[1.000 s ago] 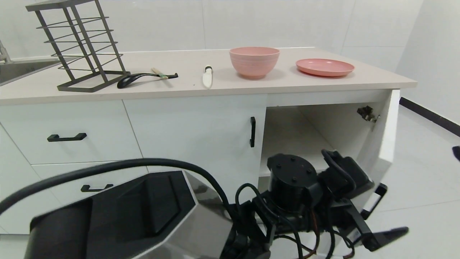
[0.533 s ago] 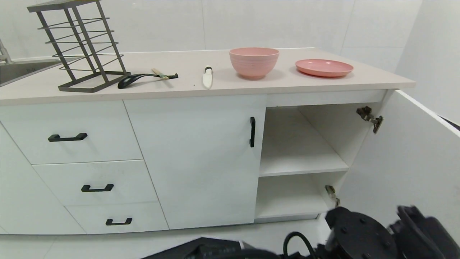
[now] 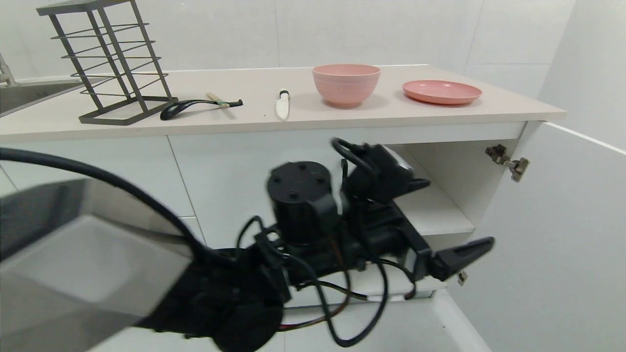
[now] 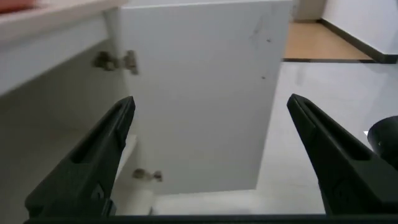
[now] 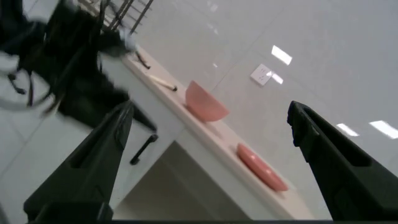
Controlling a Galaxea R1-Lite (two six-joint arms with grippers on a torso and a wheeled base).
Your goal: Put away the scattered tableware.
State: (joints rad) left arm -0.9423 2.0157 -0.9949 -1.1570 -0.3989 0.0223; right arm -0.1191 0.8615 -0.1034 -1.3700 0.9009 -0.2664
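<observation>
The left arm, seen low at the bottom edge of the head view half a second earlier, had been raised in front of the cabinet (image 3: 455, 166). The cabinet door (image 3: 562, 220), seen nearly edge-on a second earlier, had been swung wide. None of the tableware had been shifted on the table (image 3: 391, 111).

The left hand (image 4: 211, 99) was held in front of the open cabinet and turned toward the inner face of the door. Its fingers were spread wide and nothing was held between them. The right hand (image 5: 210, 107) was likewise spread wide and empty; past its fingers the bowl and plate were seen on the table.

The pink bowl (image 3: 346, 84) was found upright near the middle of the table, with the pink plate (image 3: 441, 91) lying flat just to its right, apart from it. The knife (image 3: 282, 104), white-bladed with a dark tip to its handle, was laid left of the bowl, its blade toward the front edge. Further left, the black ladle (image 3: 188, 106) was laid on its side, and the chopsticks (image 3: 217, 100) were crossed under or against its handle; which could not be told. The ladle's bowl was set just beside the base of the dark wire rack (image 3: 105, 58), which was stood upright near the sink (image 3: 29, 95).

Inside the cabinet a white shelf (image 3: 450, 220) was seen, and a metal hinge (image 3: 508, 161) was fixed at the door's upper corner.
</observation>
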